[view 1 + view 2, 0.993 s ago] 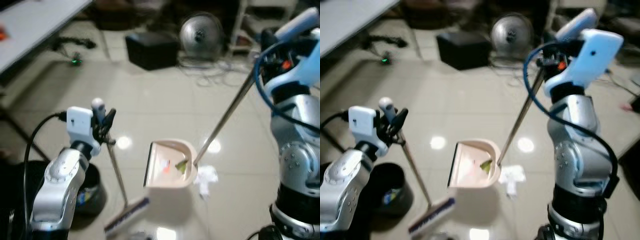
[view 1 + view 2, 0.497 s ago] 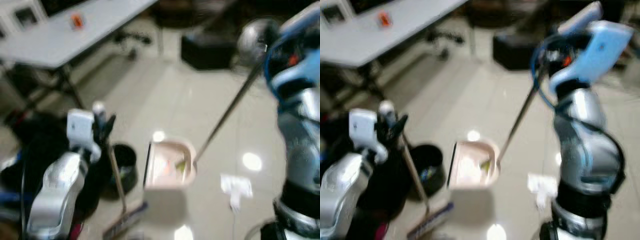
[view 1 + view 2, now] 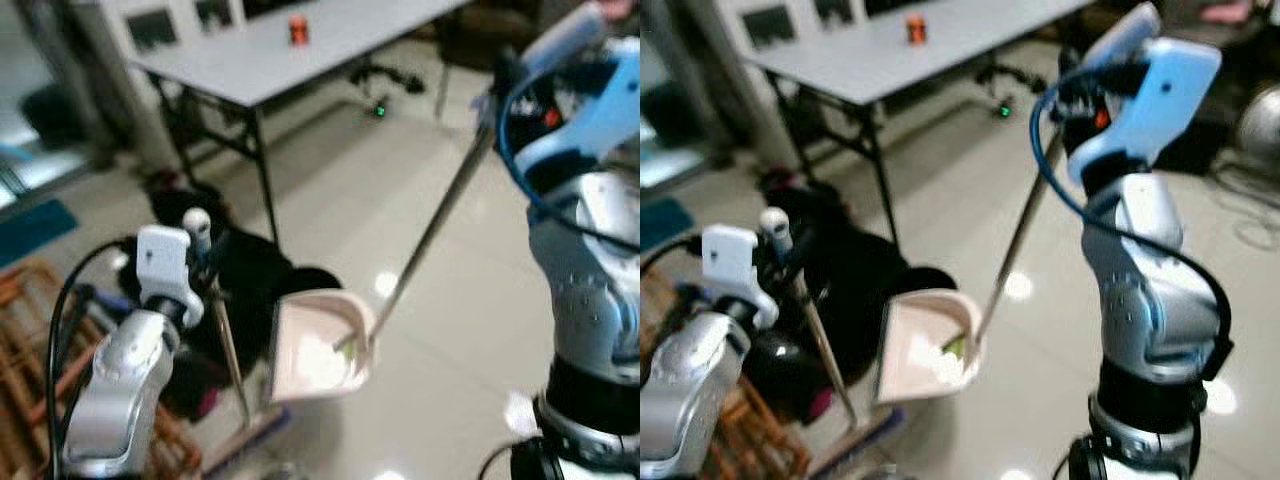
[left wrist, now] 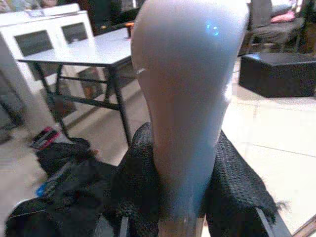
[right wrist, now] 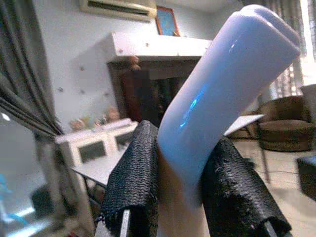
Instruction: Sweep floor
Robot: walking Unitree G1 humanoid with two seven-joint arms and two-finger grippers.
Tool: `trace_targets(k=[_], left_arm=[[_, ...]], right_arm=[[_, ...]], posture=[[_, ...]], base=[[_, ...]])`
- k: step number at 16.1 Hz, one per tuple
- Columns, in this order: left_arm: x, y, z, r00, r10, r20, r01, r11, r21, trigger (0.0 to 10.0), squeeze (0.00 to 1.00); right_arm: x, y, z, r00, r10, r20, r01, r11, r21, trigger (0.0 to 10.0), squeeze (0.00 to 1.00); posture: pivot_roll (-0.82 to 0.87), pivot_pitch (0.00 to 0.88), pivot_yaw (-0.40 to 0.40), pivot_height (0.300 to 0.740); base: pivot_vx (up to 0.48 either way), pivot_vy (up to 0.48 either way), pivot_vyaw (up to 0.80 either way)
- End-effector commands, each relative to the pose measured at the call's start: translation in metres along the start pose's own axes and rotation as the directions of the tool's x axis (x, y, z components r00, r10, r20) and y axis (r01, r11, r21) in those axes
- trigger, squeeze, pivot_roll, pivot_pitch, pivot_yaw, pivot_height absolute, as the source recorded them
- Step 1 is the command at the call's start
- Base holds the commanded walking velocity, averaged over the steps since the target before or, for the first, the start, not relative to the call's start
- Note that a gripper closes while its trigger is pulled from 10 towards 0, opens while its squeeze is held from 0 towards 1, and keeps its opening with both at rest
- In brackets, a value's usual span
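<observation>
Swinging left, the camera now takes in a grey table (image 3: 300, 60) and black bags (image 3: 250, 275). Right gripper (image 5: 180, 190) clamps the dustpan (image 3: 318, 345) handle, pan raised and holding debris; left gripper (image 4: 190, 197) clamps the broom (image 3: 225, 340) handle. Collection looks done; emptying remains.

Both eye views are blurring. Broom head (image 3: 245, 440) is smearing near the lower edge. Green scrap (image 3: 954, 346) in the dustpan (image 3: 318, 347) is too small to identify. Orange item (image 3: 297, 29) on the tabletop (image 3: 300, 55) is unclear.
</observation>
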State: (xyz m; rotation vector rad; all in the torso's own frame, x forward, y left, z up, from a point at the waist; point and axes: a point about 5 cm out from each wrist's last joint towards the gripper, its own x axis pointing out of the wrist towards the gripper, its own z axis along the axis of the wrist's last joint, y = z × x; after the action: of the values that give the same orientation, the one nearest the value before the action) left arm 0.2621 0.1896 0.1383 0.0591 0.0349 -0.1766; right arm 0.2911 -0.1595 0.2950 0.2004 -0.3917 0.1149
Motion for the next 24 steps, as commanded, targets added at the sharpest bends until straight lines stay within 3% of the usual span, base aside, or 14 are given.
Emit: trace_targets(k=[1, 7, 14, 18, 19, 24], left_arm=[[0.005, -0.001, 0.01, 0.999, 0.002, 0.053, -0.004, 1.0, 0.029, 10.0, 0.0], [0.009, -0.001, 0.011, 0.998, 0.01, 0.065, -0.011, 1.0, 0.024, 10.0, 0.0], [0.003, -0.005, 0.004, 0.999, 0.011, 0.051, -0.012, 0.999, 0.029, 10.0, 0.0], [0.0, -0.002, 0.001, 0.998, 0.04, 0.05, -0.041, 0.999, 0.018, 10.0, 0.0], [0.0, -0.001, 0.002, 0.998, 0.043, 0.051, -0.044, 0.999, 0.02, 10.0, 0.0], [0.001, -0.004, 0.001, 0.998, 0.03, 0.051, -0.032, 0.999, 0.025, 10.0, 0.0]], right_arm=[[0.001, -0.005, 0.01, 0.998, -0.03, 0.056, 0.029, 1.0, 0.009, 10.0, 0.0], [0.001, -0.011, 0.011, 0.997, -0.056, 0.062, 0.055, 0.998, 0.016, 10.0, 0.0], [0.004, -0.01, 0.01, 0.998, -0.023, 0.051, 0.023, 1.0, 0.0, 10.0, 0.0], [0.006, -0.007, 0.009, 0.999, -0.004, 0.048, 0.007, 0.999, -0.043, 10.0, 0.0], [0.007, -0.008, 0.008, 0.998, -0.022, 0.054, 0.023, 1.0, -0.008, 10.0, 0.0], [0.008, -0.014, 0.006, 0.998, -0.044, 0.054, 0.044, 0.999, 0.004, 10.0, 0.0]], posture=[[-0.09, 0.0, 0.064, 0.74], [-0.09, 0.0, 0.067, 0.74], [-0.08, 0.0, 0.047, 0.74], [-0.07, 0.0, 0.04, 0.74], [-0.07, 0.0, 0.034, 0.74], [-0.07, 0.0, 0.039, 0.74]], base=[[0.326, 0.0, 0.0], [0.324, 0.0, 0.0], [0.327, 0.0, 0.0], [0.327, 0.0, 0.77], [0.326, 0.0, 0.0], [0.326, 0.0, 0.0]])
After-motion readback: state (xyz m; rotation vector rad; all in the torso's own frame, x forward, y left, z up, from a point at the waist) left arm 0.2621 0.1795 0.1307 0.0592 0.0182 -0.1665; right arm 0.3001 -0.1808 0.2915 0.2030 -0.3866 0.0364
